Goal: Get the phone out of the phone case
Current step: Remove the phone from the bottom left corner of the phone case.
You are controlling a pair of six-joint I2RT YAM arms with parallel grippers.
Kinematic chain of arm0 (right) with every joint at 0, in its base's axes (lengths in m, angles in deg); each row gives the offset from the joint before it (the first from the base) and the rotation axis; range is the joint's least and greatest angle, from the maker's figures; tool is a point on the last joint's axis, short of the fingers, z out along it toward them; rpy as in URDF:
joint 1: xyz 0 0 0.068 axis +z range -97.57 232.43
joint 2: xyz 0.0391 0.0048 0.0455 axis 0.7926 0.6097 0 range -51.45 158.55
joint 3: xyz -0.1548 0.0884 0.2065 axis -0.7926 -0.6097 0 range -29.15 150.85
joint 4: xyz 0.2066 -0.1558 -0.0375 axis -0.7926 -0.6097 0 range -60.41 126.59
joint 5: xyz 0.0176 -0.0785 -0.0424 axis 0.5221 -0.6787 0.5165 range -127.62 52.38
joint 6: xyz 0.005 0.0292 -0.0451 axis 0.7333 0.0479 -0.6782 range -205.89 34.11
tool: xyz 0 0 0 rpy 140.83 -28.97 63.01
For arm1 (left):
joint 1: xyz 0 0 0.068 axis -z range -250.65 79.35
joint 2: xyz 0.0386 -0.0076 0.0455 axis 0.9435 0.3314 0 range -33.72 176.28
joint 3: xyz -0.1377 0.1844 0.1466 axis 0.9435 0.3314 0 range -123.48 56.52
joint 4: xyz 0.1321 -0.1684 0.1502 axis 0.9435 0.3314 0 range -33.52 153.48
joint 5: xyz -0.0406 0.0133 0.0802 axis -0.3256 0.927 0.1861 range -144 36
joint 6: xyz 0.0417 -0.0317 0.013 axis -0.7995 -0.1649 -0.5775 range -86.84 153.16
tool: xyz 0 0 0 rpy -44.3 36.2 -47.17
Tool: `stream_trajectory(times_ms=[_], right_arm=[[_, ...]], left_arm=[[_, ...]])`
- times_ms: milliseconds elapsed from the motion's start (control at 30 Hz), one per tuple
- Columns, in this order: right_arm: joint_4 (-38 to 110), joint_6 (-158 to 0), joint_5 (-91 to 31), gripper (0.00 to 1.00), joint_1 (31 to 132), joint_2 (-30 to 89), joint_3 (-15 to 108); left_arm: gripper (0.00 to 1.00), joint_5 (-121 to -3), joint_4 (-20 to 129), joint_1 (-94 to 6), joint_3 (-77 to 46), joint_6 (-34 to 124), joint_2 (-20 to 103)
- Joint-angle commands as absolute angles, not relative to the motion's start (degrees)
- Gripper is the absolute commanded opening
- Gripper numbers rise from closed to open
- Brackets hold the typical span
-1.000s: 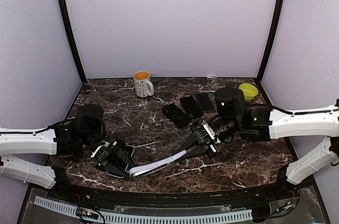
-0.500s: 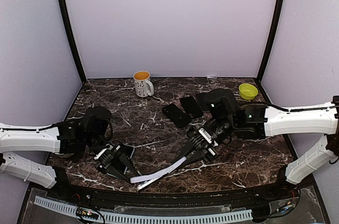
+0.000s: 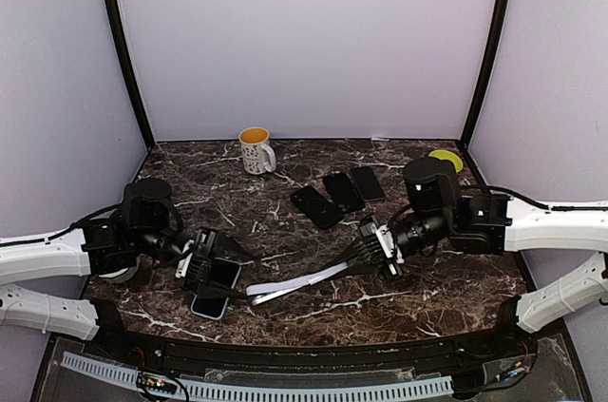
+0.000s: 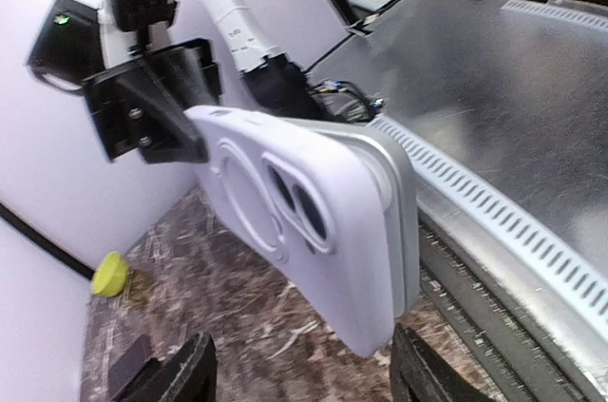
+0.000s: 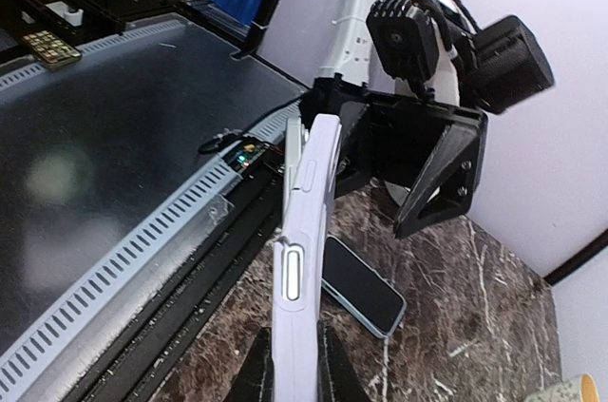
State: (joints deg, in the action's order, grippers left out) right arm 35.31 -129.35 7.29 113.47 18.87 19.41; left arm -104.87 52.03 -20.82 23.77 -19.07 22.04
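Note:
My right gripper [image 3: 373,253] is shut on one end of the pale lavender phone case [image 3: 294,283] and holds it slanting well above the table. In the right wrist view the case [image 5: 304,231] stands edge-on between my fingers [image 5: 256,375]. A phone [image 3: 211,306] with a black screen and light-blue rim lies flat on the table near the case's free end; it also shows in the right wrist view [image 5: 363,286]. My left gripper [image 3: 211,272] hovers open over the phone, apart from the case. The left wrist view shows the case's back [image 4: 313,231] with camera cutouts.
Three dark phones [image 3: 340,193] lie in a row behind the case. A white mug [image 3: 255,150] stands at the back left, a yellow-green bowl [image 3: 445,160] at the back right. The table's front rail [image 3: 256,388] runs below the case.
My left gripper has let go of the case's end and moved toward the back of the table. The phone now lies on the table. My right gripper has shifted right with the case.

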Motion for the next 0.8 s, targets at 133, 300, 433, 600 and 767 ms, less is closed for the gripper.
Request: stream_trajectory(times_ms=[133, 300, 433, 600, 767], right_arm=[[44.8, -127.1, -9.1, 0.0, 110.4, 9.6, 13.3], [58.0, -124.2, -24.7, 0.0, 110.1, 7.1, 7.3], [69.6, -123.1, -40.2, 0.0, 110.0, 7.5, 4.9], [79.6, -122.6, -51.3, 0.0, 110.0, 9.6, 4.4], [84.9, -118.6, -55.2, 0.0, 110.0, 11.5, 5.0]], left_arm=[[0.67, -88.9, 37.6, -27.4, 28.5, -19.5, 15.3], [0.65, -82.8, 31.0, -28.0, 30.4, -18.9, 13.1], [0.63, -82.2, 23.6, -28.4, 33.0, -15.8, 11.3], [0.62, -83.2, 22.3, -28.4, 33.2, -14.2, 11.4], [0.61, -84.8, 20.6, -28.4, 33.5, -11.2, 11.9]])
